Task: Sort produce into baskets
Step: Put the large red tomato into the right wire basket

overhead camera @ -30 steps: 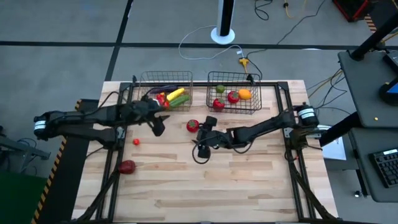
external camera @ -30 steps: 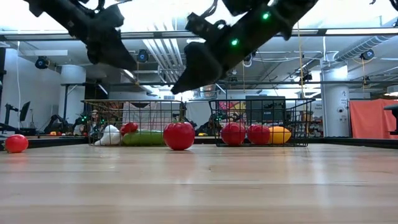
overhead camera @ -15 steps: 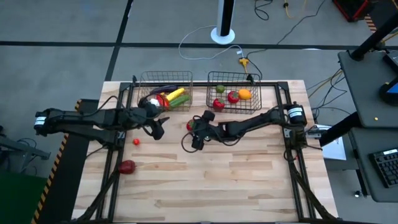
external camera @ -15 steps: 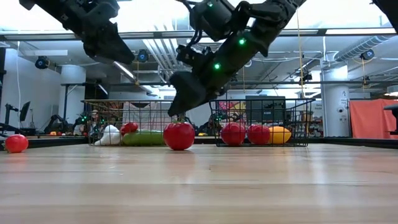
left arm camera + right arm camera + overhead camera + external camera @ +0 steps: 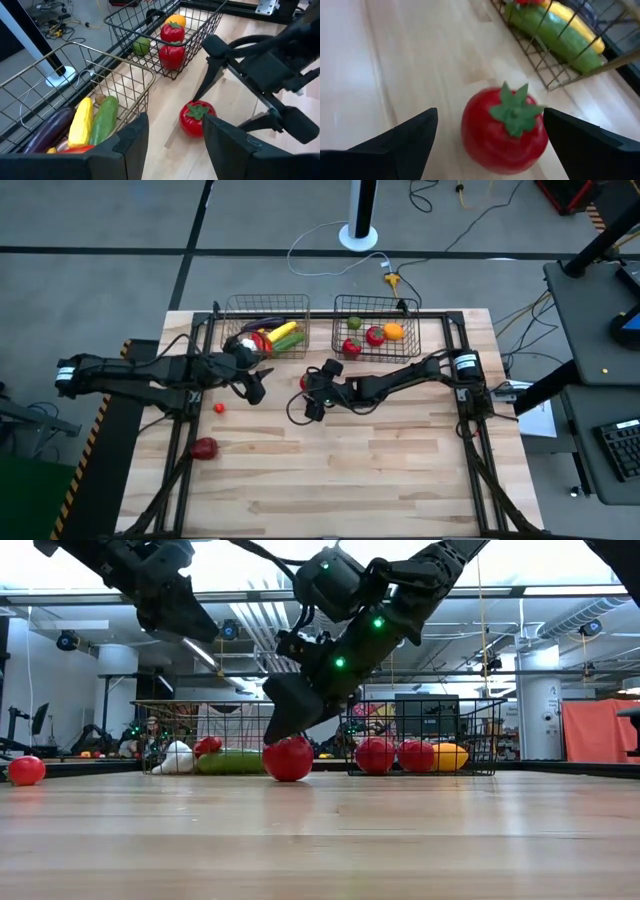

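Right gripper [image 5: 487,135] spread wide, straddling the tomato [image 5: 504,130] on the worktop [image 5: 350,470] between both baskets, lined up for a grab. Left gripper [image 5: 172,137] half-open, empty, waiting nearby.

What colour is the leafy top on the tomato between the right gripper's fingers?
Green, on a red tomato; clearest in the right wrist view.

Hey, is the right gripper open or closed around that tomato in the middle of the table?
Open. In the right wrist view the right gripper has its fingers spread wide on either side of the tomato, not touching it.
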Robot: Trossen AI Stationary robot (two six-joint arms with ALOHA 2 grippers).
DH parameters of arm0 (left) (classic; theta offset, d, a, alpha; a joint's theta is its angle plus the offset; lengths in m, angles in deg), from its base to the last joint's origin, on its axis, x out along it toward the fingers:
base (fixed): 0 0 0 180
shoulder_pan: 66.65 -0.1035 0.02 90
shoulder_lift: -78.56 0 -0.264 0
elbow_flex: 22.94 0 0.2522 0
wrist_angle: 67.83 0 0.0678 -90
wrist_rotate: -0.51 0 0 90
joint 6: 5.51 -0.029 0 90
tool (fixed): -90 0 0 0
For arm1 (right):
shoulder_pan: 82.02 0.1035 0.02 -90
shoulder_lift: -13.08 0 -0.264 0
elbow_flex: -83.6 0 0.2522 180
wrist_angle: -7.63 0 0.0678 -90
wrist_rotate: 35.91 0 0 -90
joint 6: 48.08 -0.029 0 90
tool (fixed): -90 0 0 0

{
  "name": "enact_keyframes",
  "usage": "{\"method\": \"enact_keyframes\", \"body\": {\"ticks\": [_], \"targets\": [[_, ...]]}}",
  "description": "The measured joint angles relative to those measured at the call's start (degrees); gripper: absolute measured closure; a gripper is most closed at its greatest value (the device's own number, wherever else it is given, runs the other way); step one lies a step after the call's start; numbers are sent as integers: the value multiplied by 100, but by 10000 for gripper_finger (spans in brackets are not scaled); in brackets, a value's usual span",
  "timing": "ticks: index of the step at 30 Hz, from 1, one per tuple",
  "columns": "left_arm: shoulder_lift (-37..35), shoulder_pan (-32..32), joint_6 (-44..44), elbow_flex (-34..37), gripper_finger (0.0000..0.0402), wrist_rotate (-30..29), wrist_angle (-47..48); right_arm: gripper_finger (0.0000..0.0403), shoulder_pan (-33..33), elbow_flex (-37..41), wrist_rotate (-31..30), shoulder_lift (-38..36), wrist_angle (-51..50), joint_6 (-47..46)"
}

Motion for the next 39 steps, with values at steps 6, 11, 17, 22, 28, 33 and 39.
{"method": "enact_keyframes", "body": {"ticks": [6,11,17,22,28,33,39], "targets": [[8,0,-6,0,233,0,-2,48,-62,-5,20,-10,11,-153],[33,0,-8,0,233,0,-17,48,-126,6,186,33,24,-219],[108,0,-41,0,233,1,-169,49,-164,-18,184,163,61,-211],[154,0,-54,-2,233,2,-248,49,-175,-14,264,355,85,-238],[262,0,-54,-4,233,2,-260,60,-175,-16,293,359,111,-249],[414,0,-6,-4,233,2,-276,84,-175,-16,315,350,138,-243],[576,0,63,-4,233,11,-277,92,-135,-16,360,222,133,-236]]}}
